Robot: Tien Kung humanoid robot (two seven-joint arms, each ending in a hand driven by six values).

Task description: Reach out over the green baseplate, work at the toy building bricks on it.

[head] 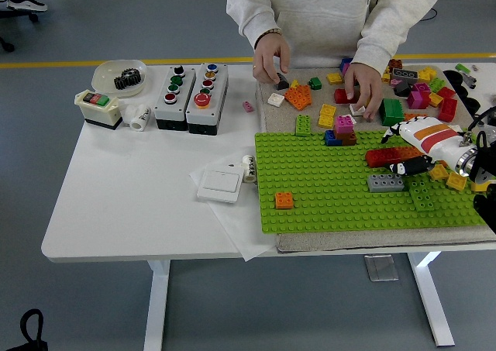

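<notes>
— My right hand (409, 163) was over the green baseplate (325, 200), black fingers beside the red brick (386, 156); whether they gripped it, I couldn't tell.

— And the brick?

— It sat on the baseplate's right part, above the grey brick (385, 183). Light, rigid, slick plastic, I judged; best pinched across its long sides.

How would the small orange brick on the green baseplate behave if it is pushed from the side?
The orange brick looks pressed onto the studs of the green baseplate, so it would probably resist sliding. It is low and square, so tipping or rolling seems unlikely. It looks like rigid plastic, probably light, and should come off with an upward pull.
</notes>
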